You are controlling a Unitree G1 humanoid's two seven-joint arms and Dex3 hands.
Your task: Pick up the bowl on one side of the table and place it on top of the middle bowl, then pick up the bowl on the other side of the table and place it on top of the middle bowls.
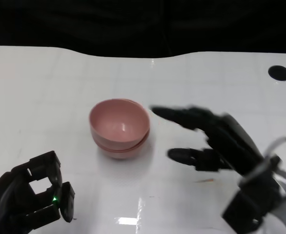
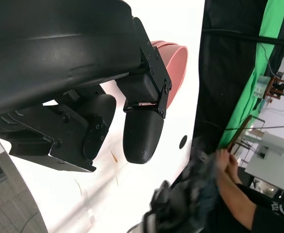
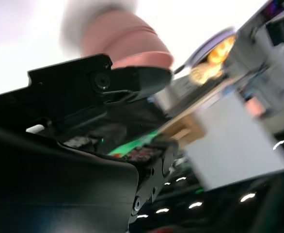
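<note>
near the middle of the white surface point(image 1: 45, 92) sits the stack of pink bowls point(image 1: 119, 127), nested one inside another. just beside it on the right, the right hand point(image 1: 216, 141) hovers with fingers point(image 1: 174, 115) spread apart, holding nothing. the left hand point(image 1: 28, 197) rests at the near left, fingers curled in, empty.

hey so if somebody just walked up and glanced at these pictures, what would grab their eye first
Most likely the stack of pink bowls, nested at the middle of the white table. Next, the black right hand just beside the stack, open, fingers reaching toward it without touching. The left hand sits curled and empty at the near left corner.
</note>
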